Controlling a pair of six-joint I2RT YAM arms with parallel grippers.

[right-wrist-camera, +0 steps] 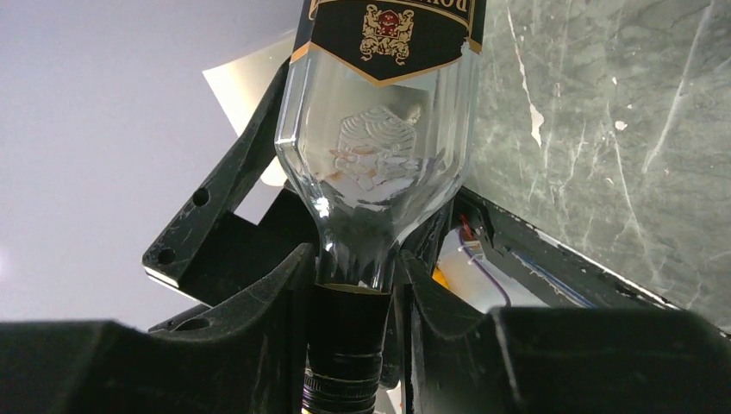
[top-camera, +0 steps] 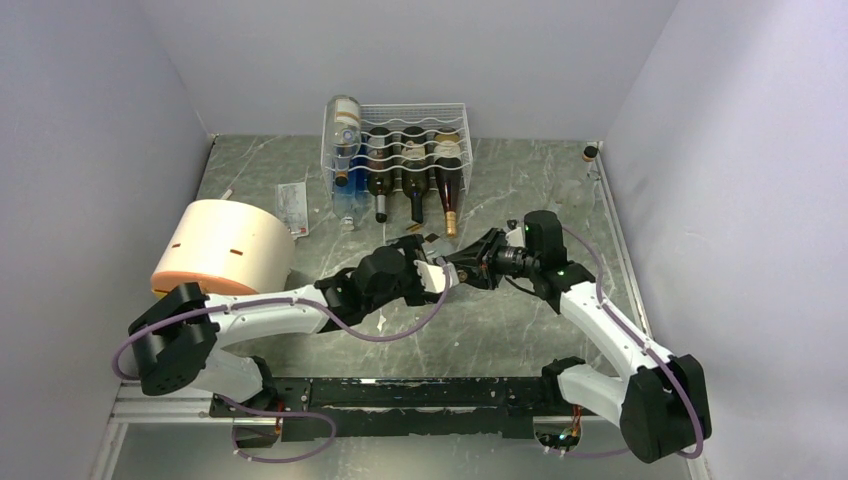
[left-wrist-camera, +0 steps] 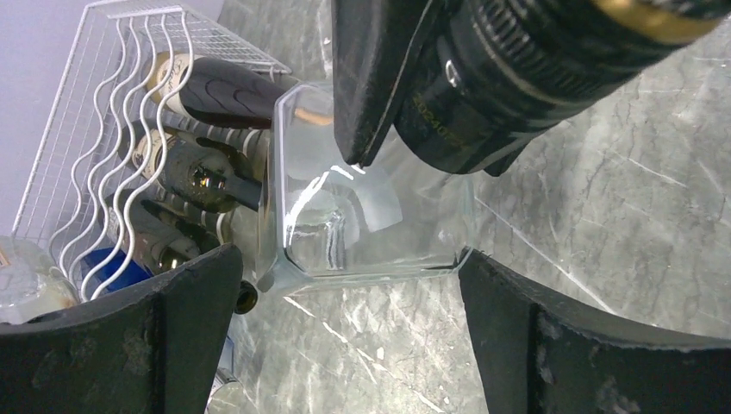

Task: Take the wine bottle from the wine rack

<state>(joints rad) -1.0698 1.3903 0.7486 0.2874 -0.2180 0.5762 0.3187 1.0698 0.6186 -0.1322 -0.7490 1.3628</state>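
Note:
The white wire wine rack (top-camera: 410, 140) stands at the back of the table, with several dark bottles (top-camera: 412, 185) lying in it. It also shows in the left wrist view, as the rack (left-wrist-camera: 103, 155) at the left. A clear glass wine bottle (right-wrist-camera: 379, 155) with a black and gold label is held up in the air, over mid-table. My right gripper (right-wrist-camera: 355, 259) is shut on its black-capped neck. My left gripper (left-wrist-camera: 349, 259) is open. Its fingers stand on either side of the bottle's clear glass end (left-wrist-camera: 371, 216). In the top view the two grippers meet, left (top-camera: 428, 270) and right (top-camera: 468, 266).
A cream cylindrical drum (top-camera: 225, 245) sits at the left, close to my left arm. A clear bottle with a blue end (top-camera: 345, 160) leans in the rack's left column. A paper slip (top-camera: 292, 205) lies near the rack, and a small dark object (top-camera: 590, 152) sits in the far right corner.

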